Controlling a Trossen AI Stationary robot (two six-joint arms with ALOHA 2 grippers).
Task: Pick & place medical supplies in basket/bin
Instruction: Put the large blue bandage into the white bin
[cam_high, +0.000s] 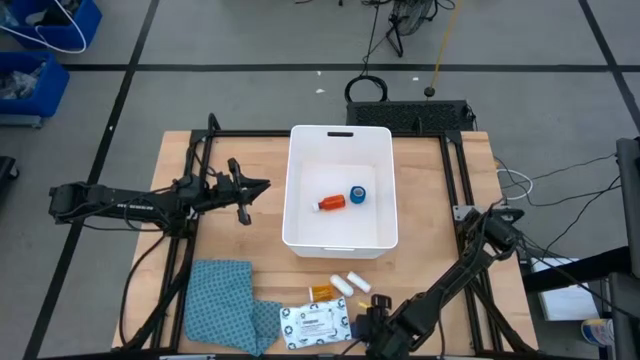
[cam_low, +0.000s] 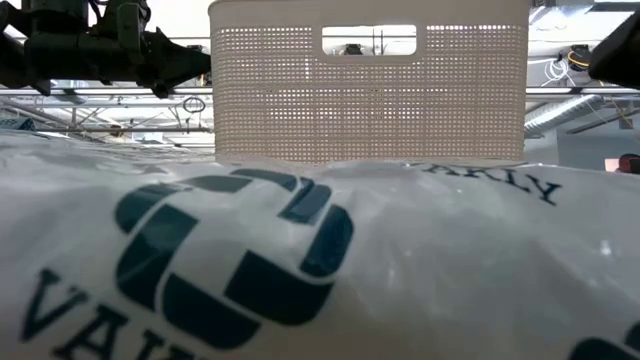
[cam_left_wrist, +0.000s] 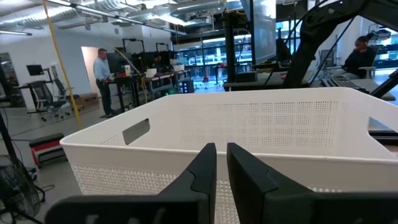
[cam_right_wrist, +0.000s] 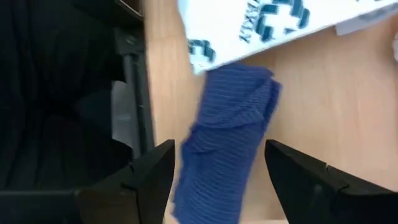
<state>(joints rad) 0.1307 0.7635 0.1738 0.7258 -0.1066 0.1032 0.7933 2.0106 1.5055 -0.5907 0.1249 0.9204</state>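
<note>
The white basket/bin (cam_high: 340, 236) stands mid-table with an orange bottle (cam_high: 331, 203) and a blue tape roll (cam_high: 358, 196) lying on its floor. At the near edge lie a white printed packet (cam_high: 317, 322), an orange pill bottle (cam_high: 322, 292) and two white cylinders (cam_high: 349, 283). My right gripper (cam_right_wrist: 221, 158) hangs open over the near edge, pointing down. Its fingers stand on either side of a dark blue strip (cam_right_wrist: 227, 143), which lies flat on the wood, without touching it. My left gripper (cam_high: 245, 195) waits shut, level, left of the bin.
A blue patterned cloth (cam_high: 225, 305) lies at the near left corner. The packet (cam_low: 300, 260) fills the low view's foreground in front of the bin (cam_low: 368, 90). A black frame rail (cam_right_wrist: 134, 87) runs beside the strip. Bare wood lies right of the bin (cam_high: 430, 200).
</note>
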